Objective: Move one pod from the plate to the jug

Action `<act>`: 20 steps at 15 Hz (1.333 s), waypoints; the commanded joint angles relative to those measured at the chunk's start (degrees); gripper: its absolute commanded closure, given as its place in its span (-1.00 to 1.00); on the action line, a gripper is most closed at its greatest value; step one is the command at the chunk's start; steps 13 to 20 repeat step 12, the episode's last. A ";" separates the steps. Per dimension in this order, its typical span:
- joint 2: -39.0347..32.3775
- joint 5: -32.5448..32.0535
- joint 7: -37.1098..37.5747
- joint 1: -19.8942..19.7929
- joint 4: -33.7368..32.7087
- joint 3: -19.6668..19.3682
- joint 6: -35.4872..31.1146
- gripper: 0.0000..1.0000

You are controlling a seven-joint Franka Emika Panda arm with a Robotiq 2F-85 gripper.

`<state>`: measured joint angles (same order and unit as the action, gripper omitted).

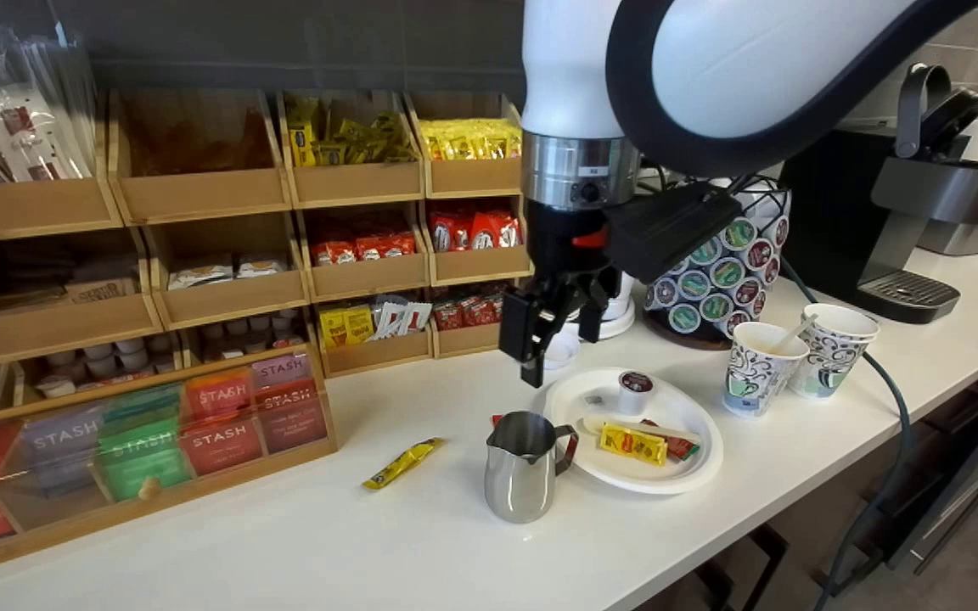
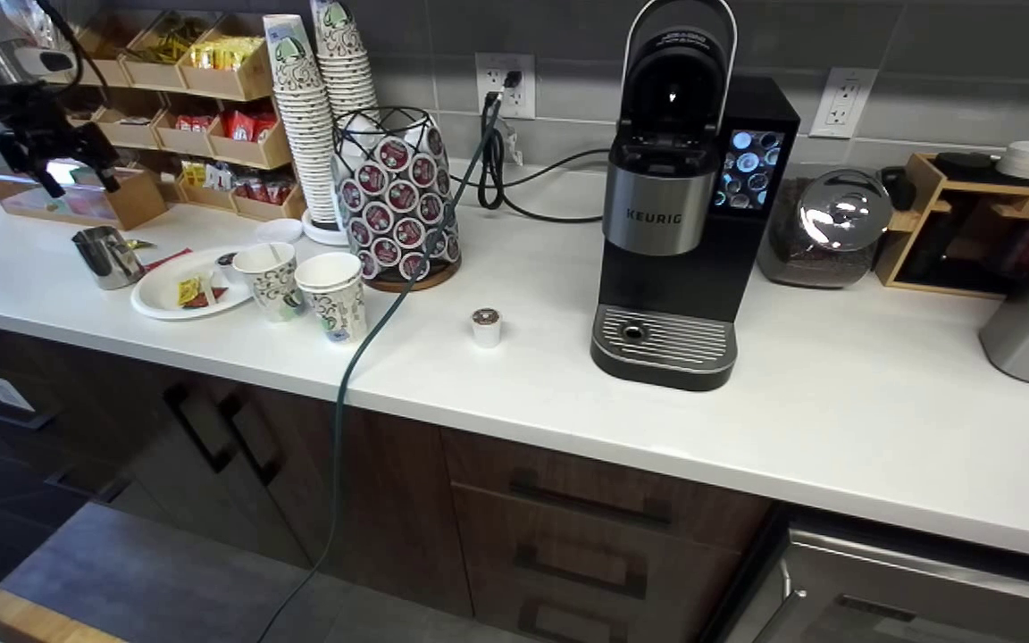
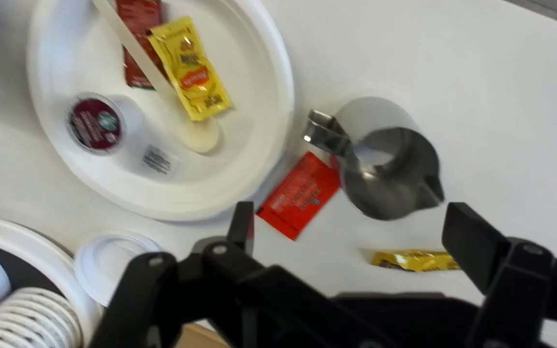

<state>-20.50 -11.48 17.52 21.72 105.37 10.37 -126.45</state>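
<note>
One pod (image 3: 95, 124) with a dark red lid stands upright on the white plate (image 3: 177, 205); it also shows in both exterior views (image 1: 635, 390) (image 2: 227, 263). Yellow and red packets and a wooden stirrer share the plate. The steel jug (image 1: 519, 479) stands upright beside the plate, its handle toward it; it also shows in an exterior view (image 2: 110, 257) and in the wrist view (image 3: 387, 179). A pale patch shows inside the jug; I cannot tell what it is. My gripper (image 3: 349, 212) is open and empty, above the counter behind the jug, apart from everything.
A red packet (image 3: 300, 195) lies between plate and jug. A yellow packet (image 1: 404, 463) lies beside the jug. Patterned cups (image 1: 762, 369), a pod rack (image 1: 714, 284) and a small white dish (image 1: 561, 350) stand near the plate. Wooden organizer bins (image 1: 226, 280) line the wall.
</note>
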 commanded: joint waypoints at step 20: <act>14.73 6.89 -4.04 -6.86 23.12 0.29 -8.14 -1.00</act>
